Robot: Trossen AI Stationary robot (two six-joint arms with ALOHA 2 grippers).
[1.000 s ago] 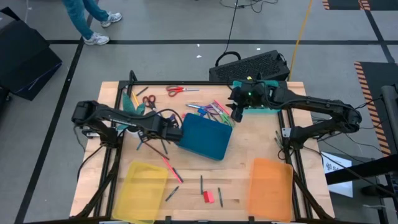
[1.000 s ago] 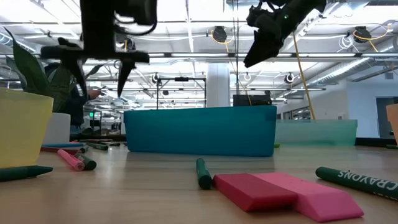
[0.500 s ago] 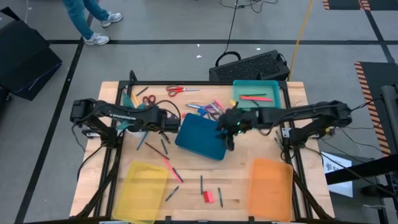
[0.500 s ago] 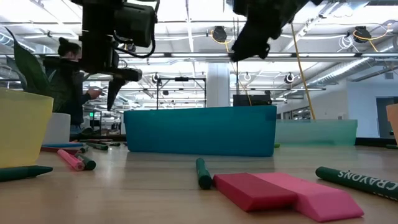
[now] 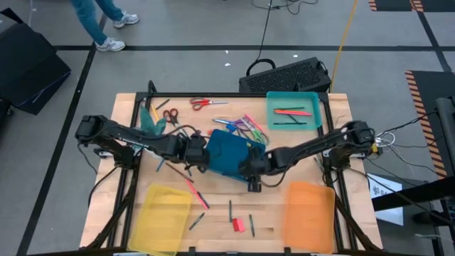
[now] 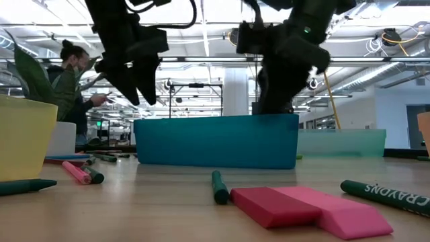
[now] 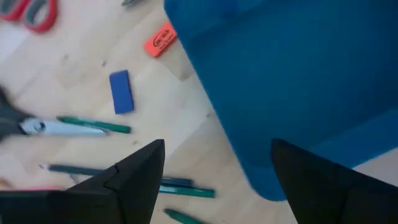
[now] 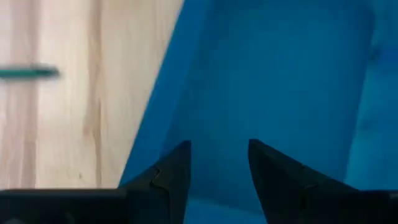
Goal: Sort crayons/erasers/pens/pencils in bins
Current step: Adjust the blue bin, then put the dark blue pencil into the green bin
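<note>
Opaque blue bin (image 5: 229, 152) sits mid-table, smooth plastic. The left gripper (image 7: 214, 180), jaws wide, is at its left edge; the right gripper (image 8: 219, 168), jaws parted and empty, is over its near right corner. Chunky red and pink erasers (image 6: 309, 210) lie near the front edge, crayons (image 6: 219, 187) scattered beside them.

Opaque blue plastic bin (image 5: 231, 154) on grained wooden table (image 5: 298, 160).

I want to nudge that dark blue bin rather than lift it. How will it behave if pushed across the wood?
The opaque dark blue plastic bin looks stiff and probably light, so it should slide easily. Its low, flat-sitting shape in the low view makes tipping unlikely. Pushed off-centre it would likely swivel, perhaps sweeping the loose pens beside it.
</note>
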